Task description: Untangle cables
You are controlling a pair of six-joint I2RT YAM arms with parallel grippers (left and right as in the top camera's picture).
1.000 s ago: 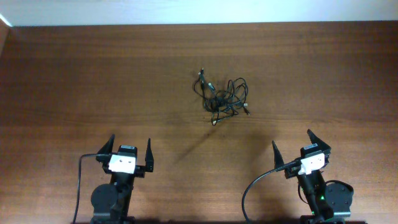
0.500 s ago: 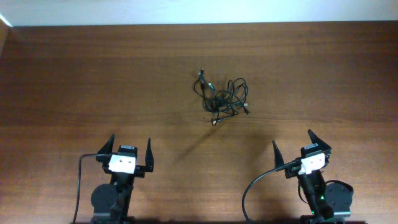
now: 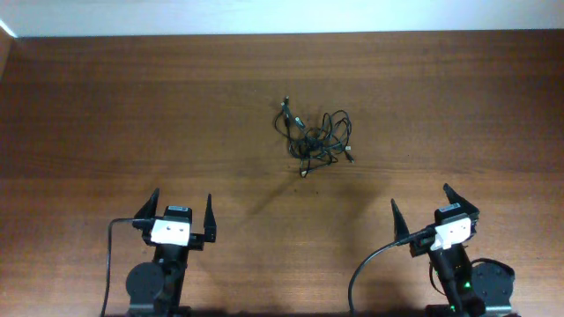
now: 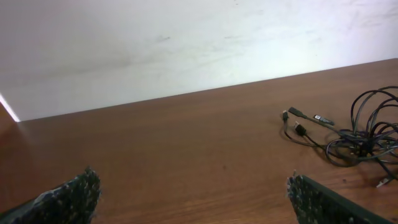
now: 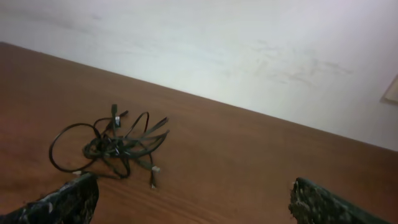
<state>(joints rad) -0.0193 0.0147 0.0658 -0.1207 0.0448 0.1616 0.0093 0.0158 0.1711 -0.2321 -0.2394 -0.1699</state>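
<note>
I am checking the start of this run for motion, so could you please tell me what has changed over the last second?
The right claw has shifted a little outward, to its right, and the left claw has slipped very slightly to its left. Neither took hold of anything; both stand open and empty. The cables lie in the same tangled bundle on the table, untouched.

Wooden table [image 3: 106, 114] — pale wall [image 4: 186, 43]
</note>
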